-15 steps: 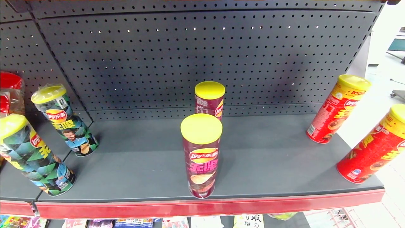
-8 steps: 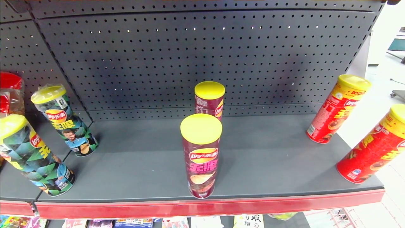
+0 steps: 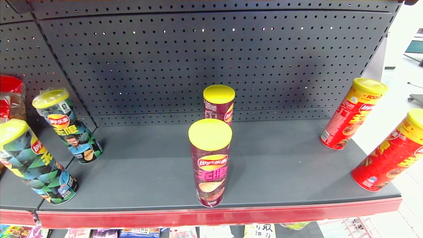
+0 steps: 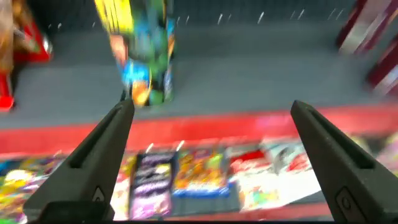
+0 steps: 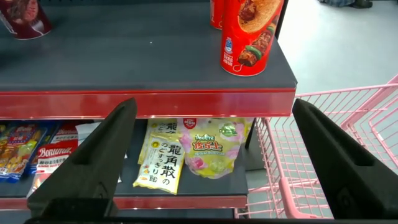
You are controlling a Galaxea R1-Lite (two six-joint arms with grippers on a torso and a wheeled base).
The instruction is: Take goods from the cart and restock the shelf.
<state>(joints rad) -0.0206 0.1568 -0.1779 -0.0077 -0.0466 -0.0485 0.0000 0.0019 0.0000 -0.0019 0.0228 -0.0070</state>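
Head view, item 1: shelf [image 3: 281, 165], a dark grey deck with a red front strip [image 3: 214, 215] and a perforated back panel [image 3: 198, 59].

Stock on the deck is 6 yellow-lidded tubes, all standing on their bases.
- 2 maroon, at centre. The front maroon tube [image 3: 210, 165] is close to the front strip. The rear maroon tube [image 3: 218, 104] is straight behind it, near the back panel.
- 2 red, at the right end. The front red tube [image 3: 388, 157] is at the front corner and the rear red tube [image 3: 350, 114] is farther back. They stand apart.
- 2 teal, at the left end by the joint between 2 deck sections. These are the front teal tube [image 3: 31, 162] and the rear teal tube [image 3: 67, 127].

Item 2: pink wire cart [image 5: 348, 155], beside the right end of the shelf unit and lower than the deck.

Item 3: left gripper [image 4: 212, 107], level with the front strip and facing the teal stock, which is blurred. Its fingers are spread wide with nothing between them.

Item 4: right gripper [image 5: 214, 104], before the front right corner, below the front red tube. Its fingers are spread wide and hold nothing.

Sundries: a red-topped package [image 3: 10, 96] at the far left. The lower shelf [image 5: 124, 202] carries flat snack packets [image 5: 163, 158] and a green-and-yellow bag [image 5: 214, 149].
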